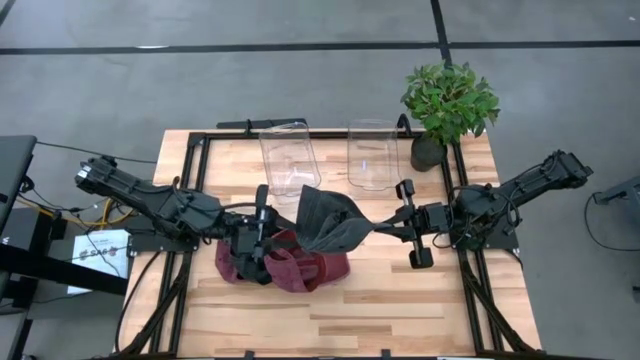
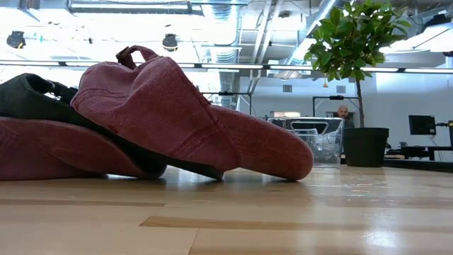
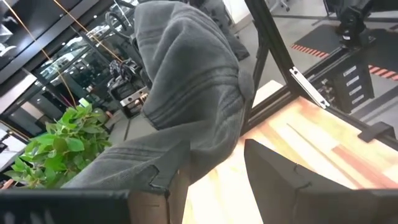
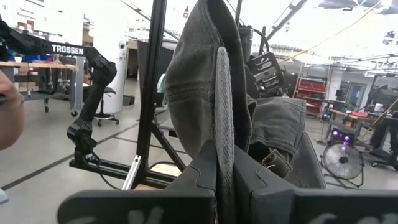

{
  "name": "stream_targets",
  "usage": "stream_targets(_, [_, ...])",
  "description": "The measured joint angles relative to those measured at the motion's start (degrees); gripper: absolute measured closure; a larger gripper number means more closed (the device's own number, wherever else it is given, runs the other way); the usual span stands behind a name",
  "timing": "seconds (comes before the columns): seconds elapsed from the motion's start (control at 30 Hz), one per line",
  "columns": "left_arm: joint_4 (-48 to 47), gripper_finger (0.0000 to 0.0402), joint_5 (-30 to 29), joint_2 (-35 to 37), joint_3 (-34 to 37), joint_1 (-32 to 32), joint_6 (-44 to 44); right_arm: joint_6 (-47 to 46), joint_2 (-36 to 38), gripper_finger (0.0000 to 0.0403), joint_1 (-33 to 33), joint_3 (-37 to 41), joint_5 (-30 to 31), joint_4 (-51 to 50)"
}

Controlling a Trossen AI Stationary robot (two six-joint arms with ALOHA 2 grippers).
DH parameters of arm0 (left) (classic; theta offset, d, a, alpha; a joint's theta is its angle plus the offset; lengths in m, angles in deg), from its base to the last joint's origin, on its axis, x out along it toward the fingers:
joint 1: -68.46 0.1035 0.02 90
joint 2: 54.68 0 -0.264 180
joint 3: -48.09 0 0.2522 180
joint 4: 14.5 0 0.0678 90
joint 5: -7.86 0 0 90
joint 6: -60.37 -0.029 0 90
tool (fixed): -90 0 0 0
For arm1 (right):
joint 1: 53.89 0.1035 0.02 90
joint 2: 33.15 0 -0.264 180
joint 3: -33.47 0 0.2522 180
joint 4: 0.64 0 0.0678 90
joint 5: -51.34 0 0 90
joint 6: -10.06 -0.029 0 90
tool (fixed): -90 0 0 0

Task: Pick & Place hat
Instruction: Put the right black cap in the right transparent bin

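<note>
Nearest the low camera, a maroon cap [image 2: 191,117] lies on the wooden table [image 1: 400,310], overlapping a second maroon cap and a dark one [image 2: 28,95] behind it. Farther left in the high view, the left gripper [image 1: 262,222] sits high over that pile, its fingers [image 3: 280,180] apart with grey cloth hanging between and in front of them; whether they touch it is unclear. At the centre a dark grey hat [image 1: 330,220] is lifted off the table, high above the maroon heap. To its right, the right gripper [image 1: 385,226] is clamped on the hat's edge, the fabric pinched between its closed fingers [image 4: 199,168]. Beyond, at the far edge, stand two clear bins [image 1: 288,160] and a potted plant [image 1: 448,105]. The step in hand looks like passing the grey hat from the right gripper to the left. Hold it still, well clear of the maroon caps, keep the pinch firm, and let the left gripper close on the cloth before swinging toward a bin.
</note>
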Motion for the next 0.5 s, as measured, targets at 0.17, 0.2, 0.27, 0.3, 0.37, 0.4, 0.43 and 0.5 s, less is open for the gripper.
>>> stream_targets(0.17, [1.3, 0.0252, 1.0, 0.0, 0.0, 0.3, 0.0, 0.0, 0.0, 0.0401, 0.0, 0.0, 0.0, 0.2])
stream_targets(0.2, [1.4, 0.0252, 1.7, -0.1, 0.0, 0.6, 0.0, 0.0, 0.0, 0.0401, 0.0, 0.0, 0.0, 0.2])
stream_targets(0.27, [2.1, 0.0252, 3.8, -0.3, 0.0, 1.2, 0.0, 0.0, 0.0, 0.0401, 0.0, 0.0, 0.0, 0.4])
stream_targets(0.3, [2.3, 0.0252, 5.1, -0.3, 0.0, 1.5, 0.0, 0.0, 0.0, 0.0401, 0.0, 0.0, 0.0, 0.5])
stream_targets(0.37, [3.4, 0.0252, 7.1, -0.6, 0.0, 2.3, 0.2, 0.0, 0.0, 0.0401, 0.0, 0.0, 0.0, 0.6])
stream_targets(0.4, [3.9, 0.0252, 7.5, -0.8, 0.0, 2.7, 0.3, 0.0, 0.0, 0.0401, 0.0, 0.0, 0.0, 0.6])
stream_targets(0.43, [3.7, 0.0252, 7.5, -0.9, 0.0, 2.9, 0.3, 0.0, 0.0, 0.0401, 0.0, 0.0, 0.1, 0.6])
stream_targets(0.5, [4.1, 0.0252, 7.5, -1.1, 0.0, 3.4, 0.4, 0.0, 0.0, 0.0401, 0.0, 0.0, 0.1, 0.6])
